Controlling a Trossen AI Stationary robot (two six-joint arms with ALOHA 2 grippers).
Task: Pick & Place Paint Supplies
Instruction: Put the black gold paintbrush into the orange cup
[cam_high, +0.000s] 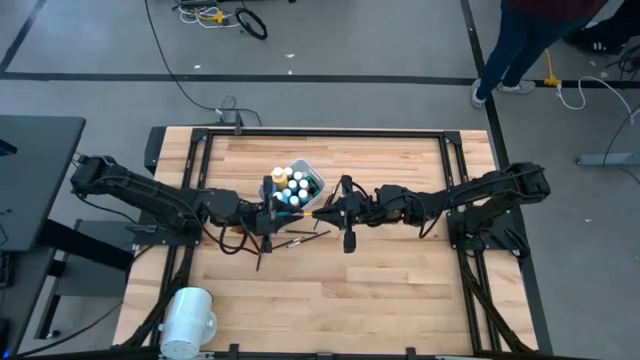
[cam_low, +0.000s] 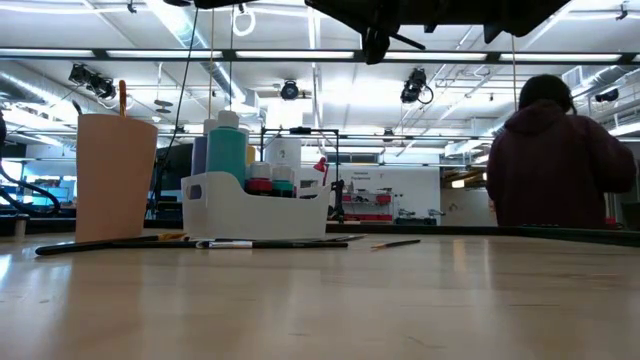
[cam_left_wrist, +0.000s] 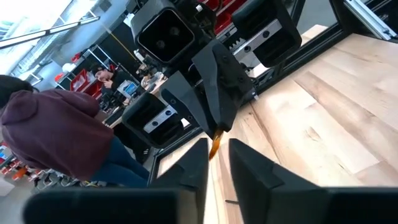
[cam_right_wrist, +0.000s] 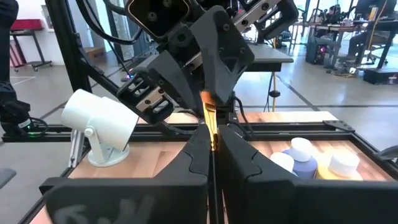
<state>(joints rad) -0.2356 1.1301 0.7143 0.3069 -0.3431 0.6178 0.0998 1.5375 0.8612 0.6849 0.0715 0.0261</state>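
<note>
Two grippers meet mid-table: right gripper (cam_right_wrist: 211, 149) pinches the brush (cam_right_wrist: 210, 121); I'd confirm the left gripper (cam_left_wrist: 216, 163), fingers narrowly apart, clamps before releasing.

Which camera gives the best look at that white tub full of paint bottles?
The low view: white tub side-on, bottles standing inside. The high view shows it small, partly under the arms. The right wrist view catches only the bottles' caps and upper parts; the left shows none.

high view: overhead, straight down on table (cam_high: 380, 300)
low view: tabletop level, facing room
wrist views: close, facing each other
shared: tub (cam_high: 310, 176)
</note>
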